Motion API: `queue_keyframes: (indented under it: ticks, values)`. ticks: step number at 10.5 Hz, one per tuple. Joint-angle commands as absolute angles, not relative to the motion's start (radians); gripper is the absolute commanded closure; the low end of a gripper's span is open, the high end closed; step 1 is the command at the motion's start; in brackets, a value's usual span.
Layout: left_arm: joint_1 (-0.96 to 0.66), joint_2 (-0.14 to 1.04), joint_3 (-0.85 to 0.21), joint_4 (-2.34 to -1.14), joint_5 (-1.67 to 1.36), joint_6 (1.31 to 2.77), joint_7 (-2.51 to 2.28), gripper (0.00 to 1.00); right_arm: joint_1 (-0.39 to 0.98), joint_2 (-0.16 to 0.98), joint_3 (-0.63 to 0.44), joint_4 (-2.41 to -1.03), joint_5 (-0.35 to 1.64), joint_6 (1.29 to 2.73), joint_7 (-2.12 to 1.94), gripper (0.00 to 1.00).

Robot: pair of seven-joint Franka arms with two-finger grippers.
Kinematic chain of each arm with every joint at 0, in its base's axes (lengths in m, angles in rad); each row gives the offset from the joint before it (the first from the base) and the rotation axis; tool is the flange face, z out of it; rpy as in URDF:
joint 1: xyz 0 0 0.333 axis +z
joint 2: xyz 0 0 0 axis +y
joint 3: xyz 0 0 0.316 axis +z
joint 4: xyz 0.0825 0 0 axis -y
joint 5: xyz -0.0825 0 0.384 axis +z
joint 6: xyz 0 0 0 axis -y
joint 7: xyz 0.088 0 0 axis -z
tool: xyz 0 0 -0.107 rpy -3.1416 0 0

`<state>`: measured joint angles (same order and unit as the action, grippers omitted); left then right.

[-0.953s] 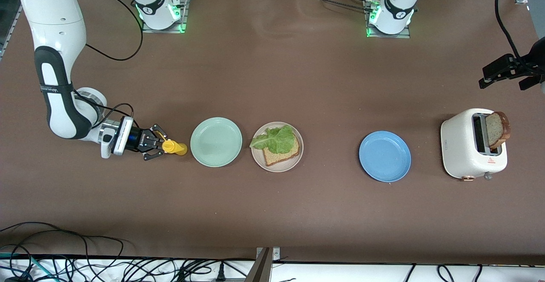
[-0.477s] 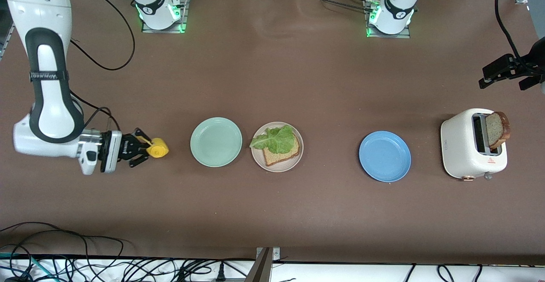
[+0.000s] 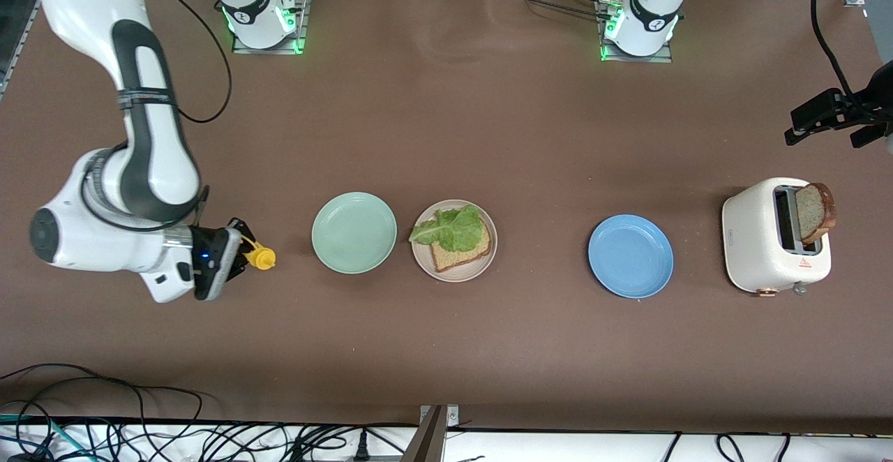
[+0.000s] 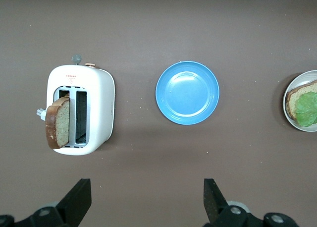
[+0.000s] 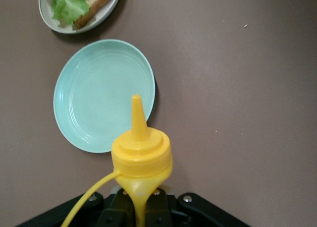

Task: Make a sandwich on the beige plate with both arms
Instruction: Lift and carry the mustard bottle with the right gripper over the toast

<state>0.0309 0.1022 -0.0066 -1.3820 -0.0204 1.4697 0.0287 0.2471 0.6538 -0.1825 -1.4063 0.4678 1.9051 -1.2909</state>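
The beige plate (image 3: 423, 258) holds one toast slice (image 3: 462, 254) with a green lettuce leaf (image 3: 450, 230) on top. A second toast slice (image 3: 815, 212) stands in the white toaster (image 3: 757, 239). My right gripper (image 3: 241, 249) is shut on the yellow squeeze bottle (image 3: 263, 258), beside the mint-green plate (image 3: 354, 232) toward the right arm's end. In the right wrist view the bottle (image 5: 141, 155) points its nozzle at the mint-green plate (image 5: 99, 98). My left gripper (image 3: 823, 134) is open and empty, up over the table near the toaster; its fingers (image 4: 79, 199) show in the left wrist view.
A blue plate (image 3: 631, 256) lies between the beige plate and the toaster. The left wrist view shows the toaster (image 4: 94, 95), its toast (image 4: 58, 127), the blue plate (image 4: 187, 92) and the beige plate's rim (image 4: 290, 113). Cables run along the table's front edge.
My right arm has pulled the yellow bottle away from the mint-green plate toward its own end of the table and turned its wrist. The left arm has not moved.
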Motion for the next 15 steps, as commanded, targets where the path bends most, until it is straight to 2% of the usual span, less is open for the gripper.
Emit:
queue_keyframes:
  ticks: [1,4,8,15]
  values:
    - [0.04,0.112,-0.015,-1.361,-0.005,1.468,0.041,0.0,0.264,0.669,-0.189,-1.37,0.374,1.901,-1.263,1.0]
    - [0.04,0.112,-0.015,-1.359,-0.005,1.468,0.041,0.0,0.304,0.663,-0.193,-1.365,0.304,1.894,-1.189,1.0]
    - [0.043,0.11,-0.015,-1.359,-0.005,1.468,0.041,0.0,0.466,0.652,-0.193,-1.328,0.008,1.885,-0.962,1.0]
    - [0.052,0.11,-0.017,-1.361,-0.006,1.468,0.041,0.0,0.719,0.64,-0.198,-1.249,-0.335,1.629,-0.669,1.0]
